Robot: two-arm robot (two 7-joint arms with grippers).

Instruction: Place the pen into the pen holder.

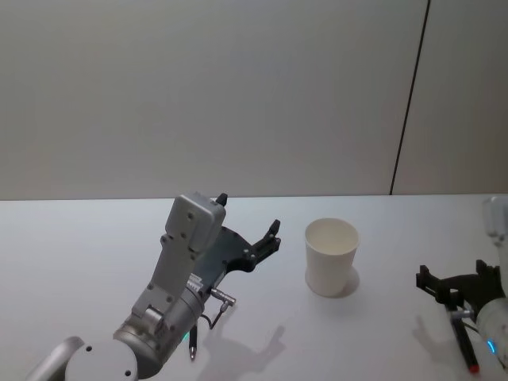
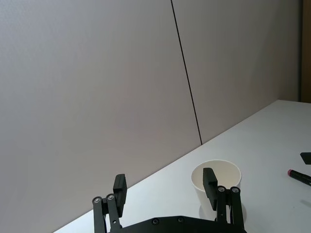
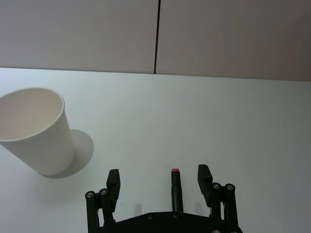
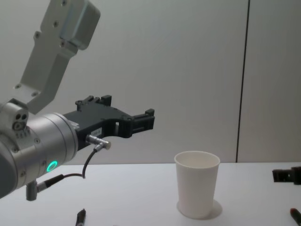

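The pen holder (image 1: 332, 258) is a plain white paper cup standing upright on the white table, also seen as the cup (image 4: 197, 188). A black pen (image 1: 465, 343) with a red end lies flat on the table at the right. My right gripper (image 1: 452, 278) hovers open just above it. In the right wrist view the pen (image 3: 175, 187) lies between the spread fingers (image 3: 204, 175), with the cup (image 3: 36, 131) off to one side. My left gripper (image 1: 248, 213) is raised above the table left of the cup, open and empty. The left wrist view shows the cup (image 2: 216, 178) beyond its fingertips (image 2: 210, 183).
A second dark pen (image 1: 191, 345) lies on the table under my left arm, near the front edge, and shows as the dark pen (image 4: 80, 217) in the chest view. A grey wall with a dark vertical seam (image 1: 409, 95) stands behind the table. My right arm is at the far right.
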